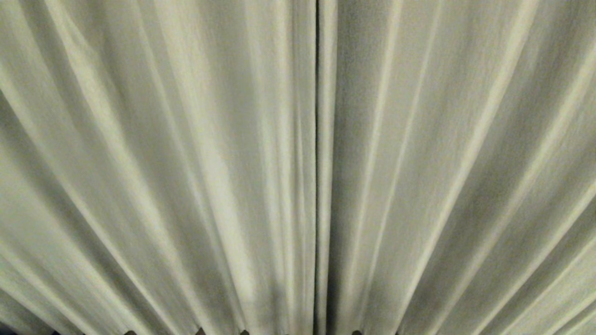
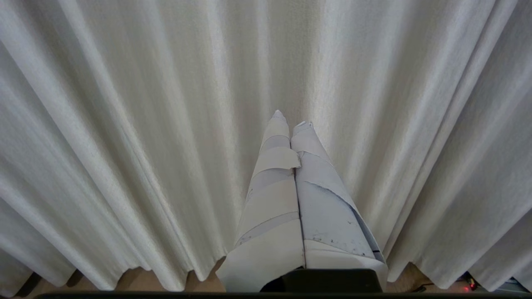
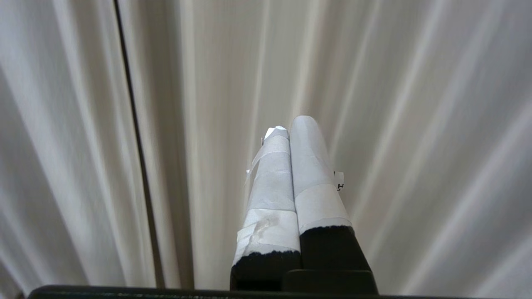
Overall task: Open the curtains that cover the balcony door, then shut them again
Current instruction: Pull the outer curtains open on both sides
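Cream curtains (image 1: 186, 163) hang drawn, meeting at a thin dark seam, hiding the door, so nothing looks opened yet; left gripper (image 2: 289, 118) and right gripper (image 3: 291, 124) are both pressed together, empty, facing fabric.

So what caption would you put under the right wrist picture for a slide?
Right gripper, tape-wrapped fingers shut and empty, pointing at the closed cream-white pleated fabric curtains beside their dark centre gap.
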Available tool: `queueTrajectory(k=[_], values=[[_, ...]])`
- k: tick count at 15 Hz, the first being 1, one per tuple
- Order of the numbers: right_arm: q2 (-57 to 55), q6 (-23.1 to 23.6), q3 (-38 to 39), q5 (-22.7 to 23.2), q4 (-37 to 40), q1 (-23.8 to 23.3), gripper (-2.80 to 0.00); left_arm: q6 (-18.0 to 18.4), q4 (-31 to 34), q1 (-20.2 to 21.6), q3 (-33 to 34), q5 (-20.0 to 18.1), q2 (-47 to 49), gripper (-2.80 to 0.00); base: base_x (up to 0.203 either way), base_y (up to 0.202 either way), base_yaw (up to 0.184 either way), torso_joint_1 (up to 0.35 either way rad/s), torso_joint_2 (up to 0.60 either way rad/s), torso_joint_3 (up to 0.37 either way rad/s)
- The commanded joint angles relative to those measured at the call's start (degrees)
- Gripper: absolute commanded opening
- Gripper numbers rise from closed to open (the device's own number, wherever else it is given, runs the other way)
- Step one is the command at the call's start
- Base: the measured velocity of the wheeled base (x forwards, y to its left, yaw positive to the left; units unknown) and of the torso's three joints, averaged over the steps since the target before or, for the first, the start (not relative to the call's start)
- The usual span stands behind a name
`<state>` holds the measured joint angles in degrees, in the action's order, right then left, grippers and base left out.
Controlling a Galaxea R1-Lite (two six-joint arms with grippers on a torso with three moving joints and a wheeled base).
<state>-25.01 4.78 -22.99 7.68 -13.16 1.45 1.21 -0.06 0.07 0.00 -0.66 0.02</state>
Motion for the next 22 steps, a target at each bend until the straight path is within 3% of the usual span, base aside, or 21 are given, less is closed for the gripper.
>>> queueTrajectory(k=[1,5,6,9,13,22], values=[[-16.86,-0.17,-4.21,0.16,-7.54,0.38,-2.8,0.02,-0.02,0.01,0.0,0.03,-0.02,-2.8,0.0,0.0,0.0,0.0,0.0,0.0],[-36.97,-0.46,-12.05,0.28,-23.39,0.65,-2.8,0.02,-0.02,0.01,0.0,-0.04,-0.02,-2.8,0.0,0.0,0.0,0.0,0.0,0.0],[-40.64,-0.44,-14.12,0.3,-26.35,0.67,0.0,0.02,-0.02,0.01,0.0,-0.04,-0.02,-2.8,0.0,0.0,0.0,0.0,0.0,0.0],[-46.02,-0.4,-17.22,0.32,-30.67,0.71,0.0,0.02,-0.02,0.01,0.0,0.04,-0.02,-2.8,0.0,0.0,0.0,0.0,0.0,0.0],[-51.04,-0.33,-20.75,0.16,-30.84,-0.17,0.0,0.02,-0.02,0.01,0.0,0.04,-0.02,-2.8,0.0,0.0,0.0,0.0,0.0,0.0],[-76.48,0.18,-44.14,-1.73,-34.68,-3.72,0.0,0.02,-0.02,0.01,0.0,0.04,-0.02,-2.8,0.0,0.0,0.0,0.0,0.0,0.0]])
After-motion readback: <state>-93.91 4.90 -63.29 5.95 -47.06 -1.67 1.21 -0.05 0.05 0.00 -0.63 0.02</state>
